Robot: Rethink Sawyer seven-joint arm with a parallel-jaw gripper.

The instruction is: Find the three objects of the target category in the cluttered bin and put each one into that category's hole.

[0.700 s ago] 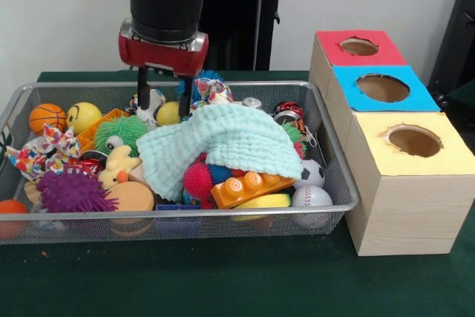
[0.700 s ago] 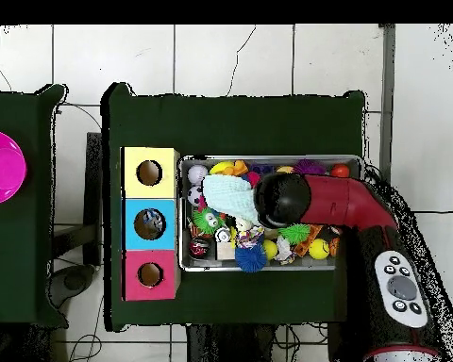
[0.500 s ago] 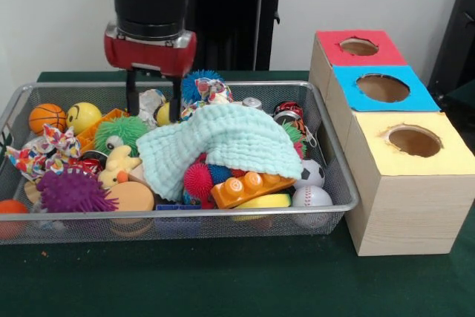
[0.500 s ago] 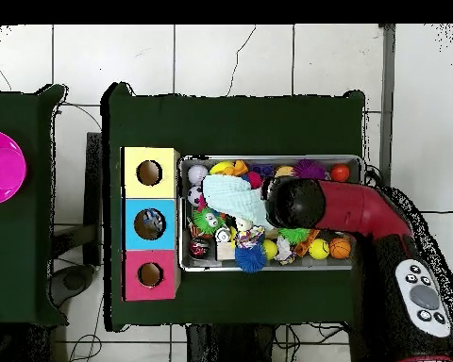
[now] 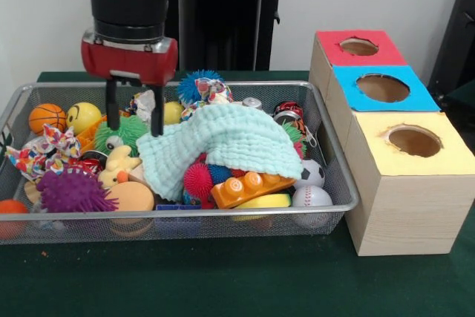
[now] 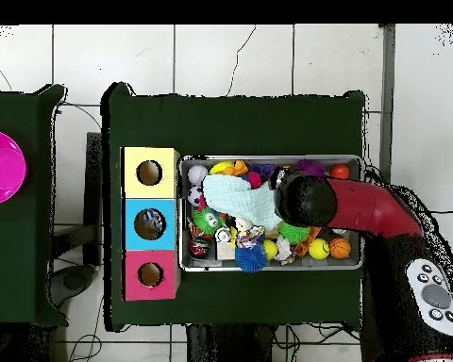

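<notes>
The wire mesh bin is full of toys, and it also shows in the overhead view. My gripper is open and empty. It hangs over the bin's left part, above a yellow duck and a tan round block and beside the edge of a mint green cloth. In the overhead view the arm's head hides the fingers. No transparent bottle with a blue-and-white label shows clearly; the cloth covers the bin's middle. The blue-topped box's hole lies to the bin's right, and in the overhead view it is to the bin's left.
The red-topped box's hole and the yellow-topped box's hole flank the blue one. In the bin lie an orange basketball, a yellow smiley ball, a purple spiky ball, an orange brick and a baseball. A pink bowl stands on a side table.
My gripper has moved left in the front view, from the cloth's back edge to above the yellow duck and tan round block. It stays open and empty. The toys have not moved.
</notes>
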